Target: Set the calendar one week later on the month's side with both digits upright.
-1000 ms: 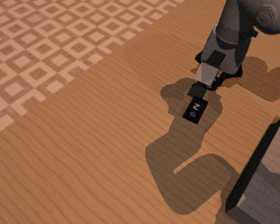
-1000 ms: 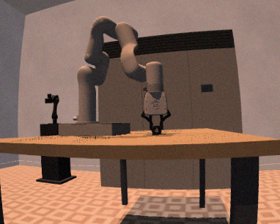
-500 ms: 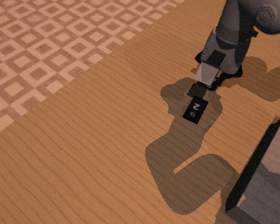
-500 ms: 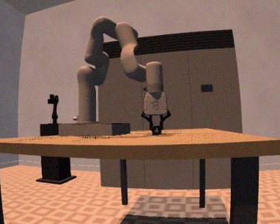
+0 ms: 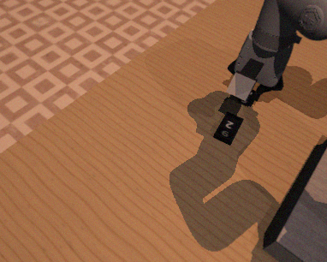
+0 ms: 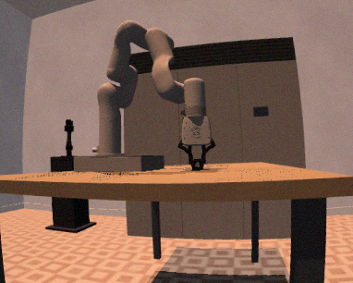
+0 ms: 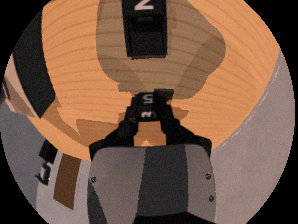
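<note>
1. Wrist view: jaws grasping a digit cube (image 5: 247,102) (image 7: 147,106), beside the tray (image 5: 230,105) (image 7: 128,45), outside it; height above table (image 5: 117,171) (image 6: 261,187) (image 7: 75,75) unclear.
2. Other cube (image 5: 234,123) (image 6: 197,165) (image 7: 144,6) sits in the tray, next to the open bay.
3. Likely step: turn/refit the held cube. Check date and upright digit first, square up over bay, lower straight, avoid nudging neighbour, release only once flat.

The wood-grained table (image 5: 96,171) (image 6: 265,187) (image 7: 75,65) carries a small black tray (image 5: 229,105) (image 7: 146,53) and the arm's grey plinth (image 5: 318,227) (image 6: 108,164) (image 7: 32,65).
</note>
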